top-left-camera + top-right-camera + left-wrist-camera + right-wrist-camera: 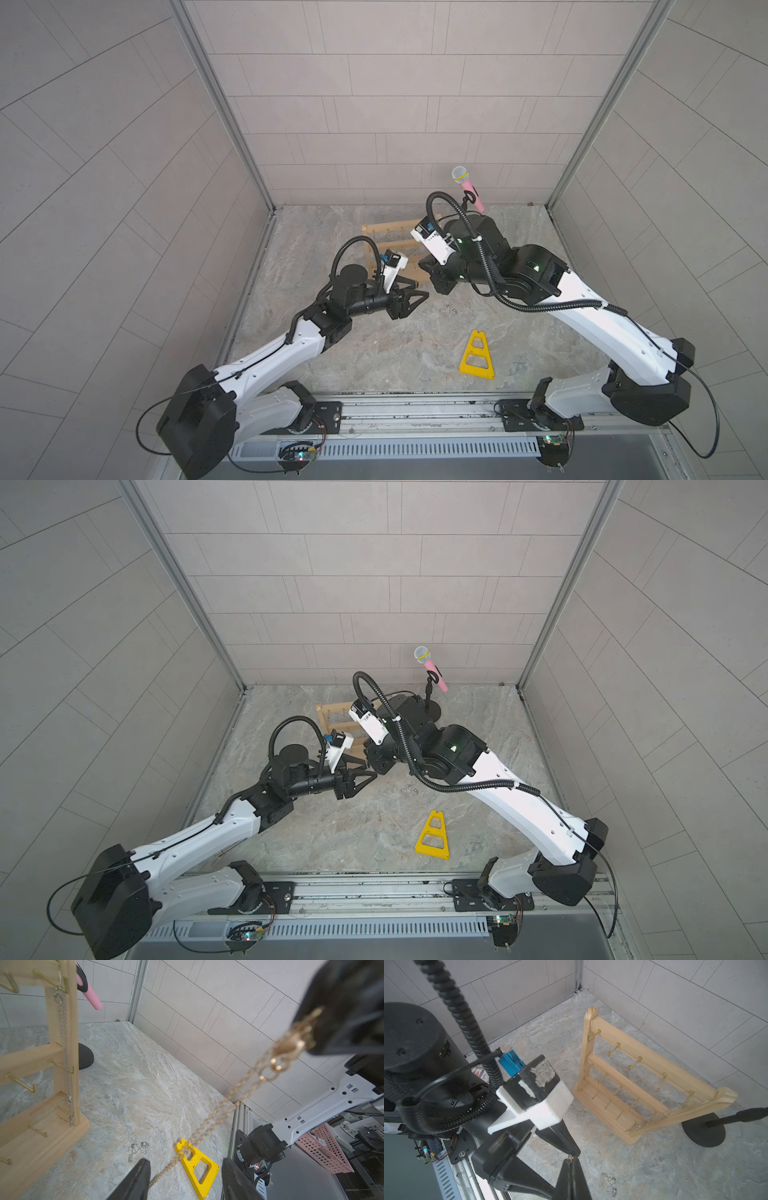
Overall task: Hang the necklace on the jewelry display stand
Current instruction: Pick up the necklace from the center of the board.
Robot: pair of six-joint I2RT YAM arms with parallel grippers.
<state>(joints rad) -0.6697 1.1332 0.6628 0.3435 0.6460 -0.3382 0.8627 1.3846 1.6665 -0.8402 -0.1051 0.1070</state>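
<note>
Two pincers meet mid-frame in a top view, just in front of the jewelry display stand (pixel 386 232). The right pincer (pixel 570 1159) is clamped on the bunched end of the gold necklace (pixel 291 1043), and the chain slopes down between the spread fingers of the left pincer (pixel 186 1159), which has no visible grip on it. Light, limp and slippery, the necklace looks best pinched at two points to hold a loop open for a hook. One end hook carries a silver chain (pixel 64 1043), a black microphone stand (pixel 704 1132) sits just beside that post, and a loose silver chain (pixel 138 1148) and yellow triangular frame (pixel 476 350) lie lower on the bench (pixel 374 353), out of the way.
</note>
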